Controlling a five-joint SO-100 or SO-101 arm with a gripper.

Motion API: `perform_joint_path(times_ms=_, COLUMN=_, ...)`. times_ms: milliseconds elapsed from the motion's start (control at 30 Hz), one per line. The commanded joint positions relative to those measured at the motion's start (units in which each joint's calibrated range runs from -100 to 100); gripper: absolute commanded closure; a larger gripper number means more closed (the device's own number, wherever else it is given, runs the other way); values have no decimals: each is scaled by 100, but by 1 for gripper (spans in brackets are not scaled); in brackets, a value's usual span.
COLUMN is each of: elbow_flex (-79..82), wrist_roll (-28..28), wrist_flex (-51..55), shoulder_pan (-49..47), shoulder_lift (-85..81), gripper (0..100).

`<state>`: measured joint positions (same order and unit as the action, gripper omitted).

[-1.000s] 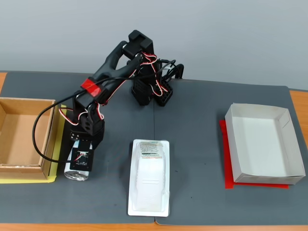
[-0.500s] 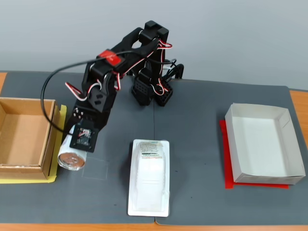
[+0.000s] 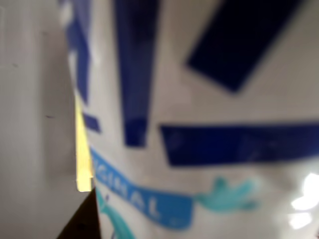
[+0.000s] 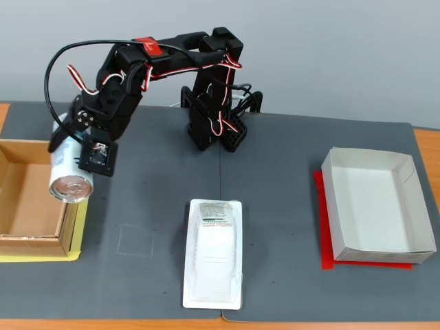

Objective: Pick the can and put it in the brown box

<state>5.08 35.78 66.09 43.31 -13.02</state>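
Wrist view is filled almost wholly by the can (image 3: pixel 199 124), blurred and very close: a white, glossy curved wall with dark blue bars of large lettering too near to read, and below them a light-blue band with white letters that look like "GINAL", beside a light-blue splash graphic. At the left edge a thin yellow strip (image 3: pixel 82 149) and the grey table top show past the can; a black finger of the end effector shows at the bottom left.

The fixed view gives what the close camera cannot. The can (image 4: pixel 69 175) is lifted off the table (image 4: pixel 275 179), lying roughly on its side in the air with its round silver end toward the camera, held in the end effector (image 4: pixel 75 155), whose fingers are closed around its body. It hangs over the right wall of the brown box (image 4: pixel 27 199), which sits at the left edge of the table: square, low-walled, corrugated cardboard with a plain inside, resting on yellow tape that shows along its right and front sides.

The black arm (image 4: pixel 165 62), with a red tape patch and red-and-white wires, arches over from its base at the back of the dark grey mat. Near the front middle lies a white plastic blister tray (image 4: pixel 214 254) with a small printed label too fine to read. Well apart on the right is a white rectangular box (image 4: pixel 378 206) on a red sheet.
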Motion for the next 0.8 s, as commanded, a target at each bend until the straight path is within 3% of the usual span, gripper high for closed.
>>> perform_joint_path(times_ms=0, elbow_flex=-562, wrist_roll=159, wrist_flex=-191, shoulder_pan=226, shoulder_lift=264, gripper=88)
perform_joint_path(times_ms=767, elbow_flex=-3585, wrist_roll=180, wrist_flex=-243, shoulder_pan=519, shoulder_lift=3263, gripper=88)
